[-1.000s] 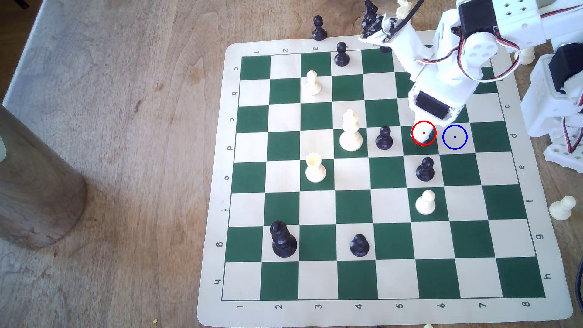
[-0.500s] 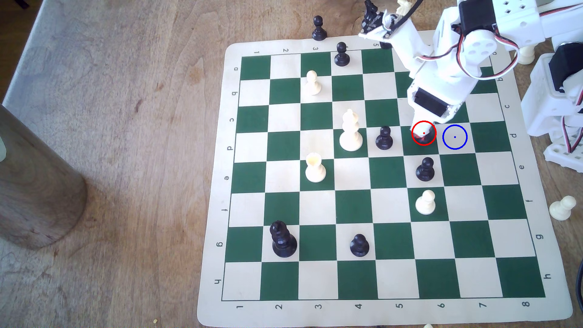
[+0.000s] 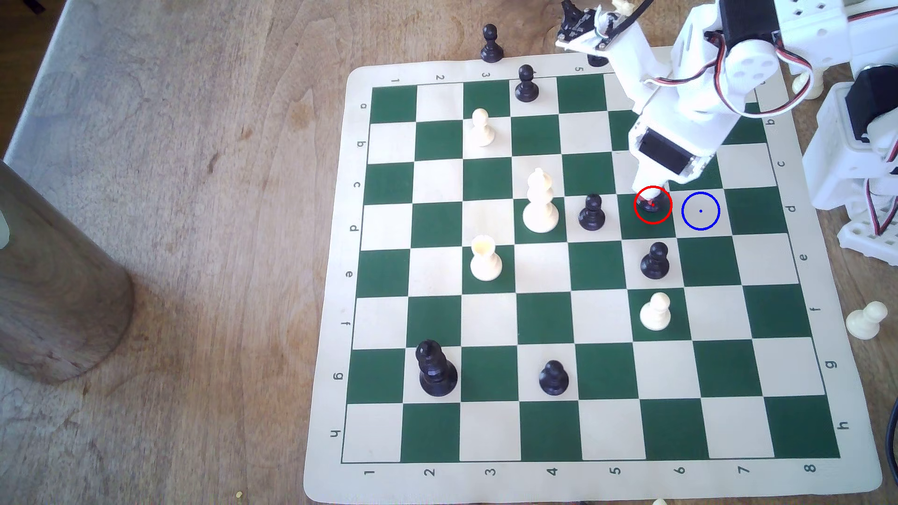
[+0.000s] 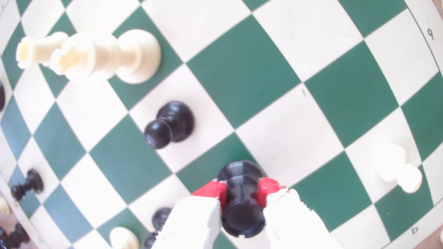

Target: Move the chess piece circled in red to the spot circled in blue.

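Black rook (image 4: 243, 206) sits on green sq inside red ring, gripper (image 4: 242, 194) clamped round its body w/ red pads (image 4: 265, 191). Grasp step looks done; next: lift clear, shift to blue-ringed cream sq (image 3: 700, 210) just beside, on the exterior view's right.

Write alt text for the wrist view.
The gripper has its red pads on either side of a black rook standing on a green square of the chessboard. Nearby stand a black pawn and two tall white pieces.

black rook (image 4: 242, 203) | red pads (image 4: 266, 190) on white gripper (image 4: 242, 191) | green-and-cream checked board (image 3: 544, 320) | blue ring (image 3: 700, 210) | brown wooden table (image 3: 184, 204)
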Tool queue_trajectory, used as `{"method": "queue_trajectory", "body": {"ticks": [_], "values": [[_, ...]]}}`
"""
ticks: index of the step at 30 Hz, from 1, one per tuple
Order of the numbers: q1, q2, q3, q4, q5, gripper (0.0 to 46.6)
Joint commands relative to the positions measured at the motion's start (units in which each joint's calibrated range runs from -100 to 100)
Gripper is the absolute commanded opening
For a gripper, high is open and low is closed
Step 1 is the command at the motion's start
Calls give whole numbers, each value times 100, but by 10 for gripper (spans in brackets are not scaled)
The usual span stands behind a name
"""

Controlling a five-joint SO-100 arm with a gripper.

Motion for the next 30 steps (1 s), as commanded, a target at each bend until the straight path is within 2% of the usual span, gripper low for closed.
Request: {"method": "queue_trajectory", "body": {"ticks": [1,7,14,16,23,30], "values": [[61,-799,-474,302,-68,10],[-49,-1741,-601,1129,-83,7],[-119,-3125,33,1825,-107,4],[-150,-3150,106,1841,-68,4],[-831,-2802,623,1759,59,4],[-1003,-2556,840,1628,117,4]]}}
